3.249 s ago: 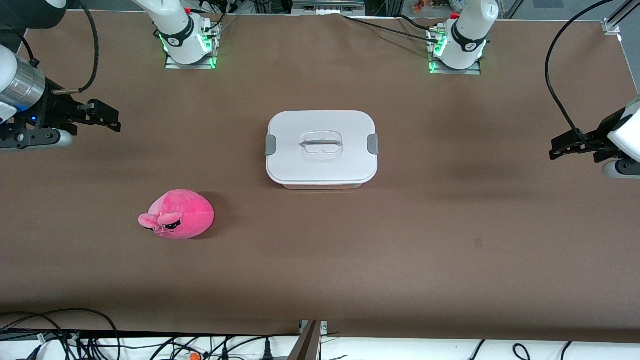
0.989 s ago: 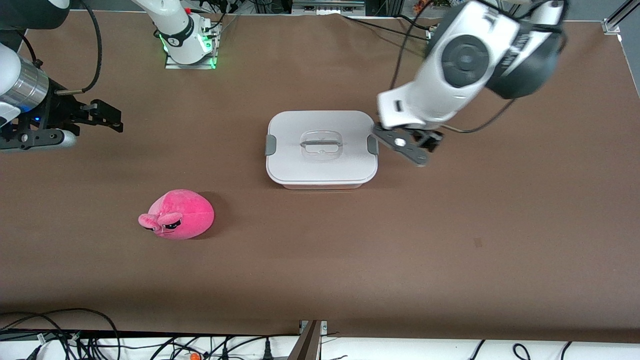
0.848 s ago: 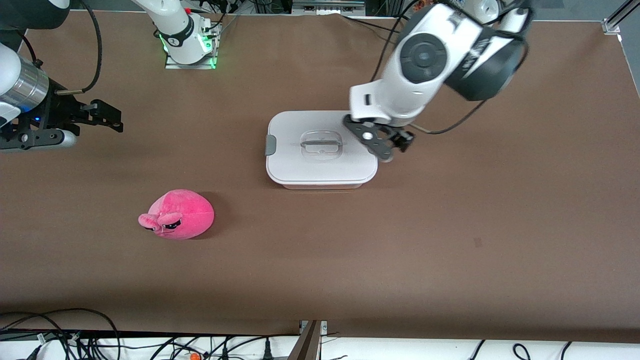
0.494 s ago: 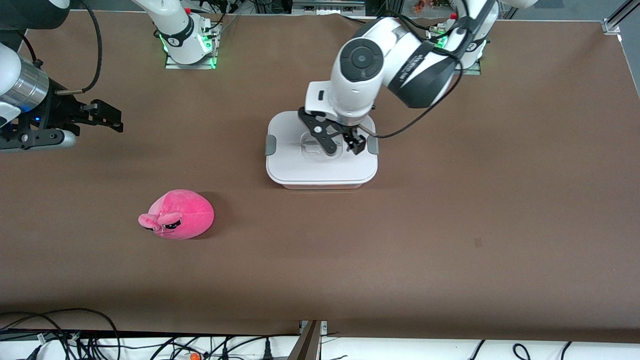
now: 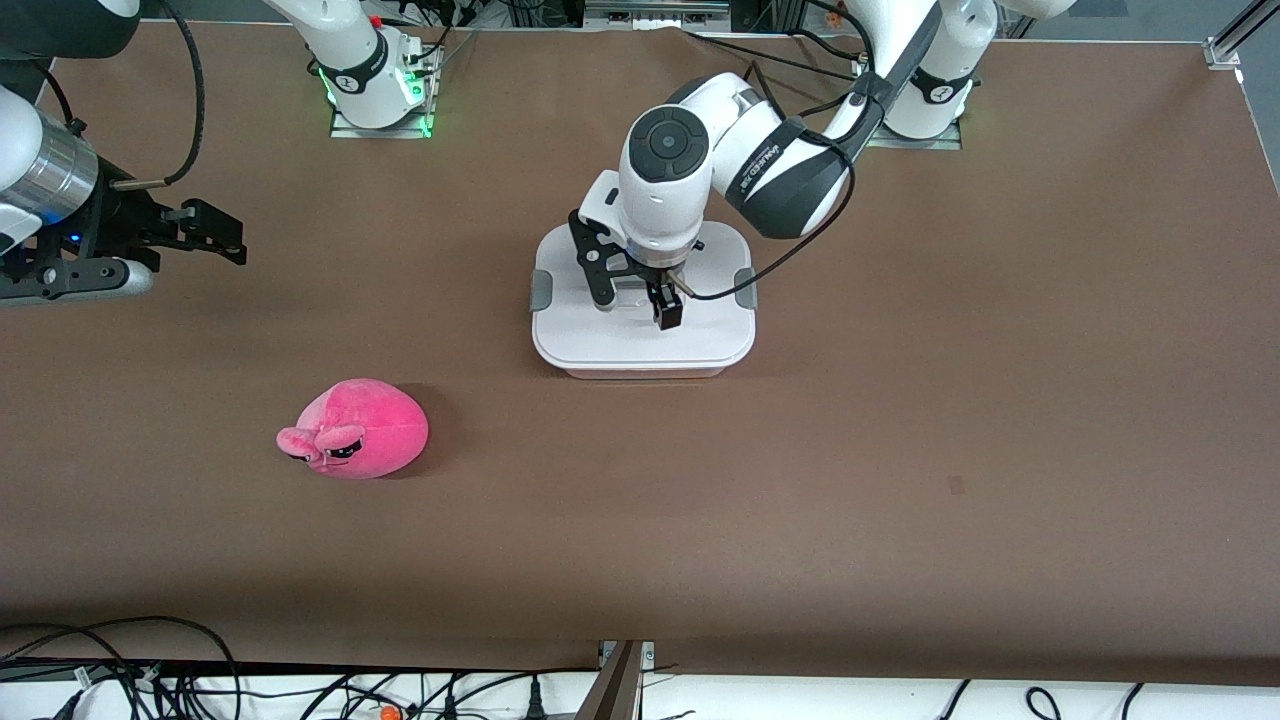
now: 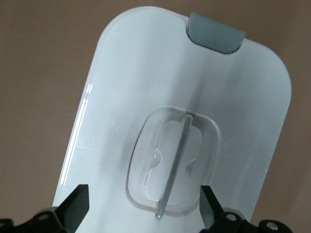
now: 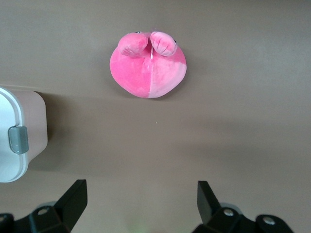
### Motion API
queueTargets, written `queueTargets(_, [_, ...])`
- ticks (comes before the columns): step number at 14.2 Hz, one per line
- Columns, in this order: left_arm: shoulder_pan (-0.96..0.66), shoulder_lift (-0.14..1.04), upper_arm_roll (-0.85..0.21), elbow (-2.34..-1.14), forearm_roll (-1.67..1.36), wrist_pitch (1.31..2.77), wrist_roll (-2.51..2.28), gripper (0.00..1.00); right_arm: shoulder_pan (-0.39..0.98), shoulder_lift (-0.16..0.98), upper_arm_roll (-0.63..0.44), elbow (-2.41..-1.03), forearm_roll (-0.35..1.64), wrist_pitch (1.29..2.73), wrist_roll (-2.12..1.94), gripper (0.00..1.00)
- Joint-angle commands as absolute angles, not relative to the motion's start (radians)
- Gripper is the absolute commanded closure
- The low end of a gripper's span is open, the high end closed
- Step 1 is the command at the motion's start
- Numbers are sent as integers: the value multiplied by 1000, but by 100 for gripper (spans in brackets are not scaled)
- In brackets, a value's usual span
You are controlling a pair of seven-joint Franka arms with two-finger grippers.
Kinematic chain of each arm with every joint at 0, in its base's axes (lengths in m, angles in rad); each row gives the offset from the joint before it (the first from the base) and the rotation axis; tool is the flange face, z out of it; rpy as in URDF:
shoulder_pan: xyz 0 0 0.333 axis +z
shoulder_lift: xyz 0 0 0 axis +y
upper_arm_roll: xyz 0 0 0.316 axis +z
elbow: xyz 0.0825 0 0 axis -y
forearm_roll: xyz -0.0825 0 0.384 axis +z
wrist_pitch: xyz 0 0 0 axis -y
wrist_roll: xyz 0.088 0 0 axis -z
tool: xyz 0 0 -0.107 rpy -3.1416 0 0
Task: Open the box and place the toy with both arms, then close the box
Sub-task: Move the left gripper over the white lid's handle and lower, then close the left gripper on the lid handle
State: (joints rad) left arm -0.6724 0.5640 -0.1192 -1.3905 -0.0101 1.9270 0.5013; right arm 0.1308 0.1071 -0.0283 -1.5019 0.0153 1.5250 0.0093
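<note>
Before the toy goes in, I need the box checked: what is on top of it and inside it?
The white lid sits on the box, with the open left gripper over its recessed handle. The lid covers the inside, so its contents cannot be seen.

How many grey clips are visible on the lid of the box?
2. One grey clip sits on the lid's short edge toward the right arm's end of the table, the other clip on the short edge toward the left arm's end. None seems hidden.

No words or numbers can be read. The left arm [image 5: 790,170] has small white letters on its black band, too tiny to make out.
</note>
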Motion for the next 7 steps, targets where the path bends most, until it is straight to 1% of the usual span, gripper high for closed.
queueTargets(1, [-722,558,-106,-1408,63,1933,537,0,121,104,-17,-1493,3,1525,18,0])
queueTargets(3, [-744,566,-106,-1413,103,1939,534,0,121,106,-15,-1493,3,1525,18,0])
queueTargets(7, [-756,565,-106,-1476,130,1982,519,0,121,104,-17,-1491,3,1525,18,0])
